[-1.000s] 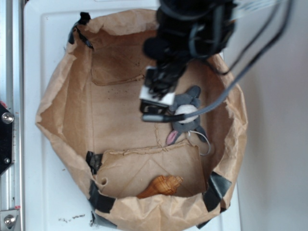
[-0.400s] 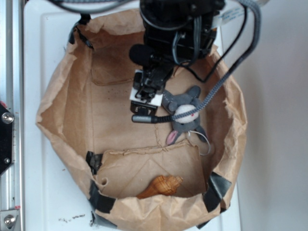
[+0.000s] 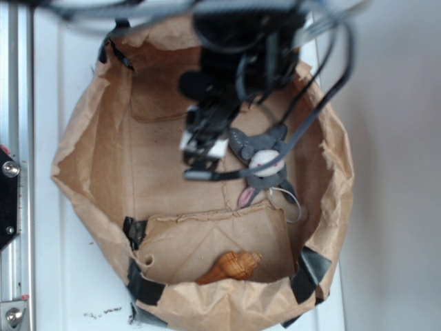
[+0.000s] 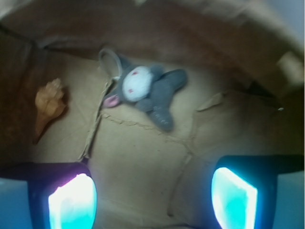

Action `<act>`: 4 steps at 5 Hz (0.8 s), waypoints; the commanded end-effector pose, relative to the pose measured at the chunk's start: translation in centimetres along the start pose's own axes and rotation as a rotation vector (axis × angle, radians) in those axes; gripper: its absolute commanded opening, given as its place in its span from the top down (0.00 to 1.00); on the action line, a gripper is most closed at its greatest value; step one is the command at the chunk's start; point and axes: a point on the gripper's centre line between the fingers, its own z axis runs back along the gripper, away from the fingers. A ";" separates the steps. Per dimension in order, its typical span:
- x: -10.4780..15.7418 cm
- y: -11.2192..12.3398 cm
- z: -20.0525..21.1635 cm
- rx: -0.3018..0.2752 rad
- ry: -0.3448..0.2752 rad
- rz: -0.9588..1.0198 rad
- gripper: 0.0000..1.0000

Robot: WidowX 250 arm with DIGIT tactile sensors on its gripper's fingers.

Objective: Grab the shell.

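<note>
While I watch from the exterior camera, the black pincer (image 3: 201, 153) hangs over the middle of the wide, rolled-down brown paper bag (image 3: 83, 138), which sits on the white counter (image 3: 55, 276). My wrist camera shows the two fingers (image 4: 71, 202) glowing blue-green at the bottom corners of its view, set wide apart with bare paper between them, so I read the pincer as open and holding nothing.

Down at the near edge of the bag floor lies the small glossy orange-brown spiral shell (image 3: 231, 267), resting on a folded paper flap with its pointed end aimed toward the left of the exterior view. It is well apart from the pincer. In the wrist view the same shell (image 4: 47, 107) sits at the far left, near the bag wall.

Just beside the pincer, on its right in the exterior view, lies the grey-and-white plush bunny (image 3: 265, 165), with a pink ear and a thin loop at its head. Strips of black tape (image 3: 313, 270) patch the bag rim in several places. Dark cables (image 3: 324, 89) trail from the arm across the bag's upper right.
</note>
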 end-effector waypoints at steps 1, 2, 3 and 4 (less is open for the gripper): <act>1.8 -3.2 -1.5 -0.040 -0.049 0.020 0.00; 1.9 -3.1 -2.9 -0.083 -0.074 0.189 0.00; 1.5 -3.8 -3.4 -0.123 -0.128 0.307 0.00; 2.3 -4.6 -4.2 -0.129 -0.105 0.370 0.00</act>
